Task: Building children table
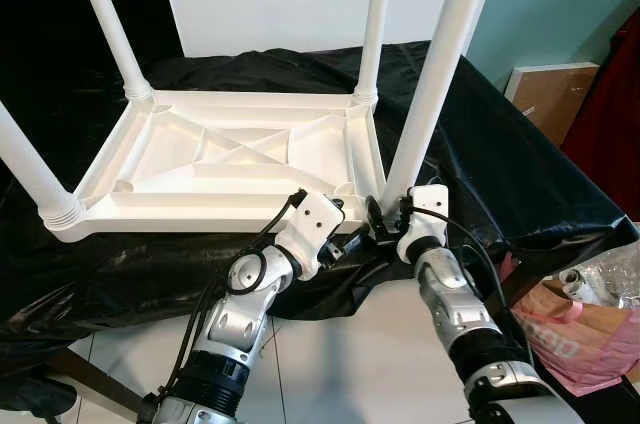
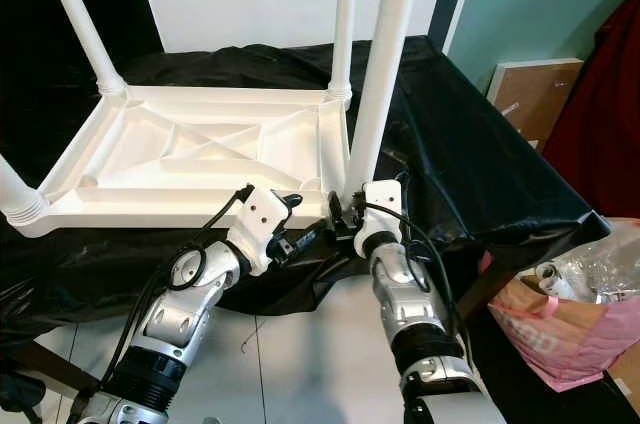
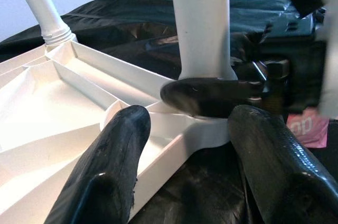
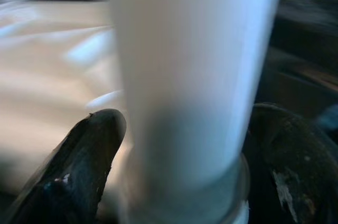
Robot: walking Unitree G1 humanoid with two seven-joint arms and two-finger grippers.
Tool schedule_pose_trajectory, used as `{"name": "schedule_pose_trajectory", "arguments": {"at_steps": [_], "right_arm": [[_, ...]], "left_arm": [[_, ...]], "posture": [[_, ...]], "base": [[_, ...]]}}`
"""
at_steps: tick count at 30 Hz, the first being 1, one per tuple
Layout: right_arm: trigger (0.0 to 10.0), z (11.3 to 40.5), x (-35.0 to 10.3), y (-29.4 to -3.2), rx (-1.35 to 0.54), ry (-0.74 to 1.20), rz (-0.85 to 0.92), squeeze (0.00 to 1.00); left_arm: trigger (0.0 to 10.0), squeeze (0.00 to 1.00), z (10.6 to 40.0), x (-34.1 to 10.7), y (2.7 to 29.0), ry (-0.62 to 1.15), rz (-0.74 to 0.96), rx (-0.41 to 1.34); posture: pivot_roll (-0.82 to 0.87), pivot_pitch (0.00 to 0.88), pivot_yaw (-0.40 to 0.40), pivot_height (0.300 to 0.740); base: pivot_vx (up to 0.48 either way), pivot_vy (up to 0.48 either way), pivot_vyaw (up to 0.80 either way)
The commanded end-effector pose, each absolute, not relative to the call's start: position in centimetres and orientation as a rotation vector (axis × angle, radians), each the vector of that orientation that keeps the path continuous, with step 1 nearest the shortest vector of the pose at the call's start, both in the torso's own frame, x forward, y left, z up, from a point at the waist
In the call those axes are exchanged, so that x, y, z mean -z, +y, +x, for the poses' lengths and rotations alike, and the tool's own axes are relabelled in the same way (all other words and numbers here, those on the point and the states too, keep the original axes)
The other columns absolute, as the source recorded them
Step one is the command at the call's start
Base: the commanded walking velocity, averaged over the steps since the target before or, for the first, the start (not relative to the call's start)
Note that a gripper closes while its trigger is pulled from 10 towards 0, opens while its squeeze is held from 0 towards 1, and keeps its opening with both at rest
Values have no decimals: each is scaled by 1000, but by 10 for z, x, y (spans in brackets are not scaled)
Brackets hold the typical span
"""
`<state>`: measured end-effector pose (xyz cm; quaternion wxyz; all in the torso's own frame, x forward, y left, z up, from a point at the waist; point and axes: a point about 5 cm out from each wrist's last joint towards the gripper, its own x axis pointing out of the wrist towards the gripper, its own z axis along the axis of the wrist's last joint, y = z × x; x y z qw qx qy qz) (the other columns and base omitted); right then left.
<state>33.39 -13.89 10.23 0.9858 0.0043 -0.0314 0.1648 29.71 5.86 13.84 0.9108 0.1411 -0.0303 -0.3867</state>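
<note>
The right end effector (image 1: pixel 385 216) is clamped around the foot of the nearest leg (image 1: pixel 432 84), evidently to seat it in its corner socket, while the left end effector (image 3: pixel 187 145) waits spread and empty just beside that corner. The children's table (image 1: pixel 215 159) lies upside down on the black-draped bench (image 1: pixel 520 174) so its sockets face up, three more legs already standing behind.

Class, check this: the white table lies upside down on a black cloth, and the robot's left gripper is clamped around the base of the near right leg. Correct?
Not quite. The right gripper has its fingers around that leg, as the right wrist view shows. The left gripper is open beside it. The table lies upside down on black cloth.
</note>
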Motion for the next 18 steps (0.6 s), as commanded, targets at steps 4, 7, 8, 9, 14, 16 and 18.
{"name": "schedule_pose_trajectory", "arguments": {"at_steps": [4,7,8,9,14,16,18], "right_arm": [[10000,334,-104,-147,-399,-75,6,1000],[10000,342,-111,-145,-542,-56,-44,0],[10000,345,-114,-142,-582,-53,-58,0],[10000,346,-115,-140,-604,-53,-65,0],[10000,350,-119,-137,-625,-54,-85,0],[0,352,-119,-136,-636,-44,-91,0],[0,352,-117,-136,-646,-36,-102,0]], "left_arm": [[10000,0,300,-135,60,-62,308,725],[10000,0,300,-135,58,-63,311,742],[10000,0,300,-136,58,-63,312,745],[10000,0,301,-136,58,-64,312,746],[10000,0,300,-136,58,-65,314,747],[10000,0,300,-136,58,-66,315,747],[10000,0,299,-136,58,-67,316,746]], "posture": [[-47,0,-28,740],[-57,0,-15,740],[-57,0,-13,740],[-56,0,-12,740],[-52,0,-11,740],[-43,0,-15,740],[-33,0,-19,740]], "base": [[0,0,0],[0,0,0],[0,0,0],[0,0,0],[0,0,0],[0,0,0],[0,0,0]]}}
